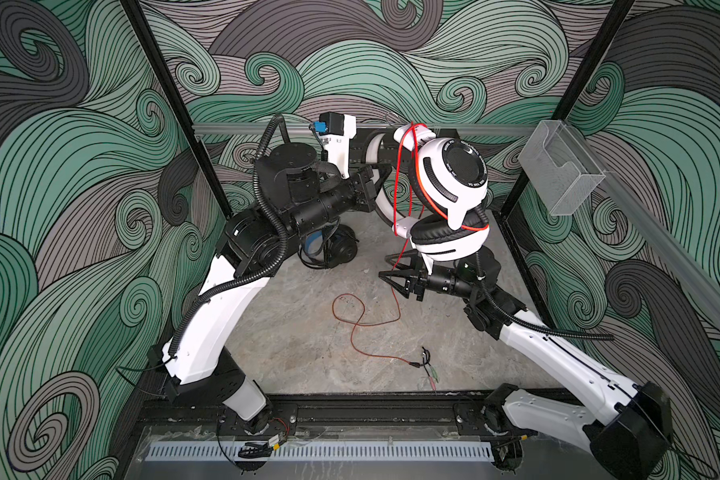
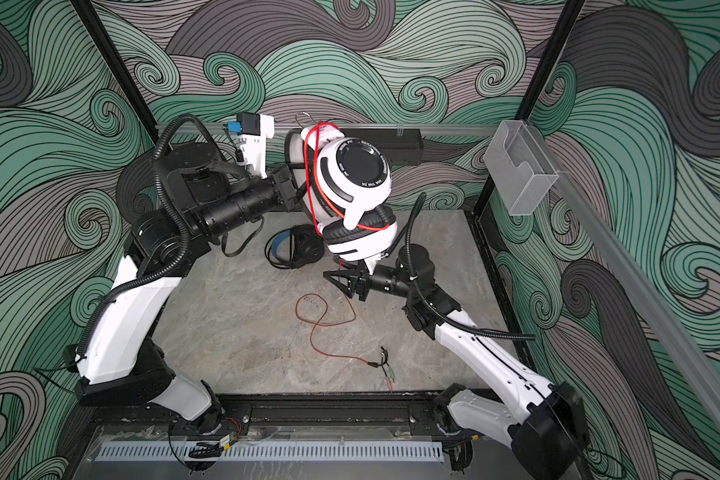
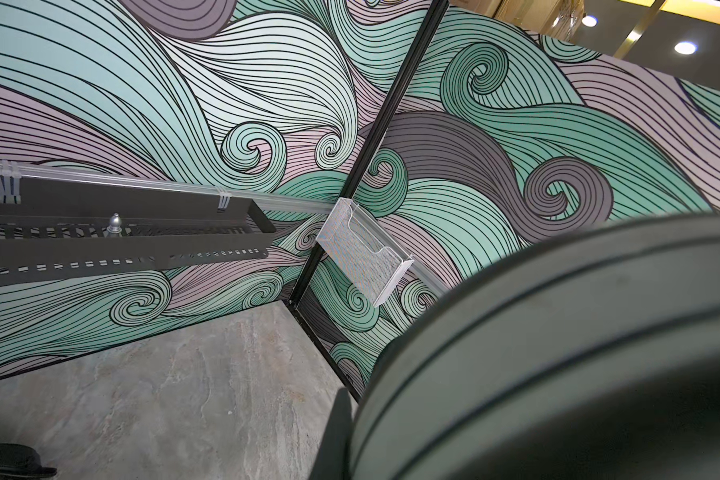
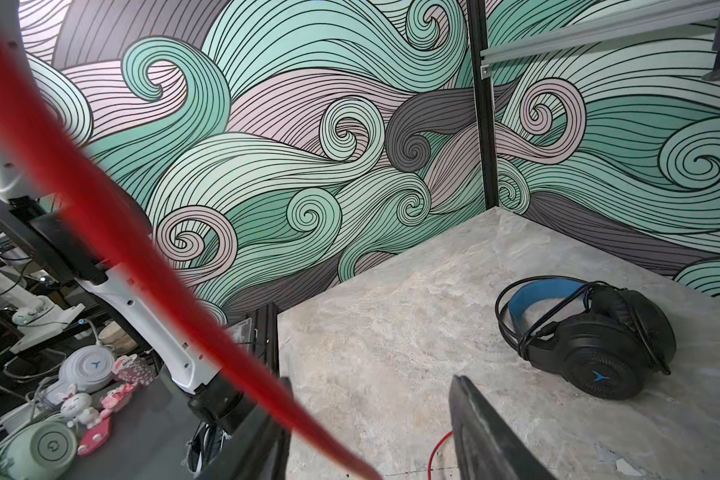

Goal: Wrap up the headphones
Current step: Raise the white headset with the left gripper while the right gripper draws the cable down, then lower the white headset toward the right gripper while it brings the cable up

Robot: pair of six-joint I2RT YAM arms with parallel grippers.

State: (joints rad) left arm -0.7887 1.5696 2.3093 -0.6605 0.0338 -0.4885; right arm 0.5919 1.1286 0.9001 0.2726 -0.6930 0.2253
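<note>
The white headset (image 2: 360, 164) earcup reads "EDUCATIONAL EARPHONES", "HUA YAN DA" and, seemingly, "MODEL PVI".

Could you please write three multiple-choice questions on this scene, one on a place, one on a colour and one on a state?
1. The black headset is:
A. lying on the table
B. held aloft
C. out of sight

2. The white headset has a cord that is:
A. blue
B. red
C. yellow

3. The right gripper is:
A. open
B. shut on the cord
C. shut on the black headset

Answers:
1 A: it rests on the table's far side in both top views.
2 B: red loops run from the white headset down onto the table.
3 A: its two fingers stand well apart in the right wrist view.
</note>
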